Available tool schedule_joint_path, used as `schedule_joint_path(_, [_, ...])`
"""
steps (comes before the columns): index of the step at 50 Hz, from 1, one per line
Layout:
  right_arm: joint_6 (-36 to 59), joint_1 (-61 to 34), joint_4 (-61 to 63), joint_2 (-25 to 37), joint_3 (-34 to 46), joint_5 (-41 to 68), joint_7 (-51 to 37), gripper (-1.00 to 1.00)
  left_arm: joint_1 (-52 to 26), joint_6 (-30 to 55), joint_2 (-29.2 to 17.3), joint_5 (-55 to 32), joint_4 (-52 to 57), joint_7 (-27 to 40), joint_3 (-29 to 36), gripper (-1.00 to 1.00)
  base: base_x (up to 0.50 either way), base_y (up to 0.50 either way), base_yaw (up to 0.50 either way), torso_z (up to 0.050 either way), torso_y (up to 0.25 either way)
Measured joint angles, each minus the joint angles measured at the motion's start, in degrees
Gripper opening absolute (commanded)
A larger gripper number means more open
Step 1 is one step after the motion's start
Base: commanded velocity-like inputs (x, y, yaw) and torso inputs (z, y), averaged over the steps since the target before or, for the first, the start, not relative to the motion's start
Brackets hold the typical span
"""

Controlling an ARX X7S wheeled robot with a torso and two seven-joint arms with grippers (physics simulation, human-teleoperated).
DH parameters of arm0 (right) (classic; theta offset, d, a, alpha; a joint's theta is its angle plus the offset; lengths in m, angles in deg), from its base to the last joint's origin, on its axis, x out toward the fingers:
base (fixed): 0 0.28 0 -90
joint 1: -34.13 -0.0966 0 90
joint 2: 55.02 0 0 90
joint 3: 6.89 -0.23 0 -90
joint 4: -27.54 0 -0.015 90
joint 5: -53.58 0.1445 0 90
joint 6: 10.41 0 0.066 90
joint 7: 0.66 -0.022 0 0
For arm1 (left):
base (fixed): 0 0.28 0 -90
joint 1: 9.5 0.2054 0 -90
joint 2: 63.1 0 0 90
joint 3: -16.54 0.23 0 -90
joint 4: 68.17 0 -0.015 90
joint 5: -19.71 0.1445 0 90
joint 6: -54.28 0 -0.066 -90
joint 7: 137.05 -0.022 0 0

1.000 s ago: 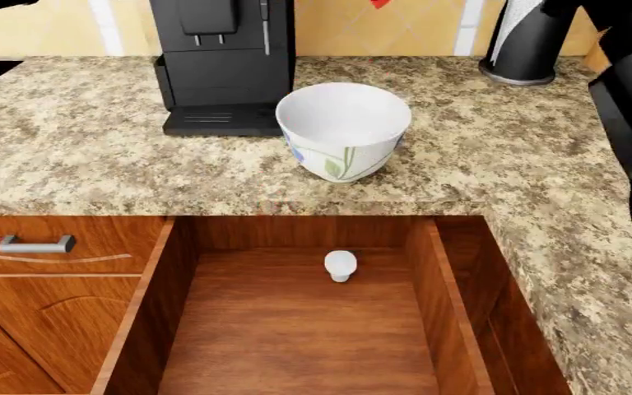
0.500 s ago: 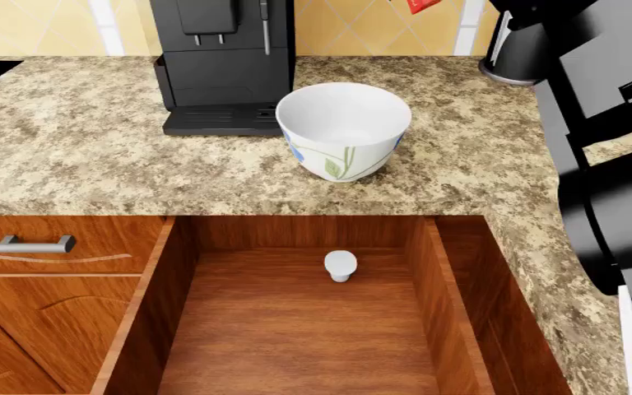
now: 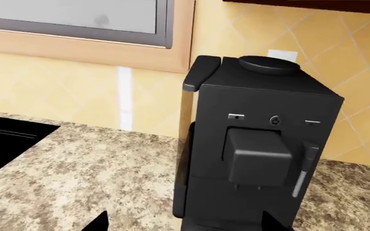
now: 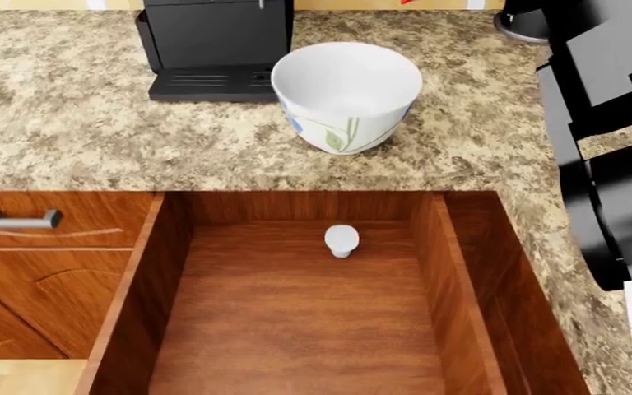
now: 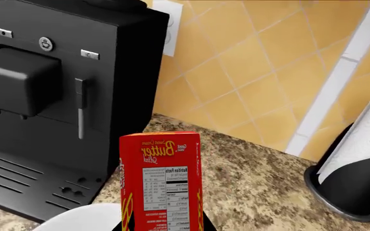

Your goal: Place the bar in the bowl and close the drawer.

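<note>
While the granite counter [image 4: 63, 123] fills the upper half of the head view, the drawer [image 4: 294, 313] stands wide open in the lower half, and a small white knob-shaped thing [image 4: 341, 240] lies on its wooden floor near the back. At the right edge of this view the black right arm [image 4: 612, 123] reaches up out of the frame. A black coffee machine [image 4: 215, 41] stands at the top, and the bowl [image 4: 346, 95] sits just beside it, to its right, empty. In the right wrist view, the bar [image 5: 160, 180] stands upright in the lower centre, held by the right gripper, above the white rim of the bowl; the jaws are mostly hidden. For the left gripper I cannot tell the state.
</note>
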Motion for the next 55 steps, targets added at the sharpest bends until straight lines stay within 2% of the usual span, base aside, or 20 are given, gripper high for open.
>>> schedule_joint_path(8, [0.03, 0.01, 0.0, -0.01, -0.01, 0.65, -0.36, -1.0, -0.33, 0.18, -0.09, -0.05, -0.02, 0.2, -0.17, 1.0, 0.0, 0.0, 0.0, 0.004, -0.25])
schedule_joint_path(23, [-0.41, 0.53, 0.0, 0.01, 4.77, 6.55, -1.17, -1.0, -0.48, 0.51, -0.47, -0.19, 0.15, 0.52, -0.4, 1.0, 0.0, 0.0, 0.0, 0.006, -0.234])
schedule_joint_path(41, [-1.13, 0.35, 0.0, -0.01, 10.88, 14.59, -2.28, -1.0, -0.96, 0.95, -0.57, -0.35, -0.27, 0.53, -0.73, 1.0, 0.0, 0.0, 0.0, 0.0, -0.004])
schedule_joint_path(55, [-3.72, 0.67, 0.0, -0.06, 20.57, 26.54, -5.08, -1.0, -1.12, 0.72, -0.73, -0.03, -0.94, -0.16, -0.77, 1.0, 0.0, 0.0, 0.0, 0.0, 0.001])
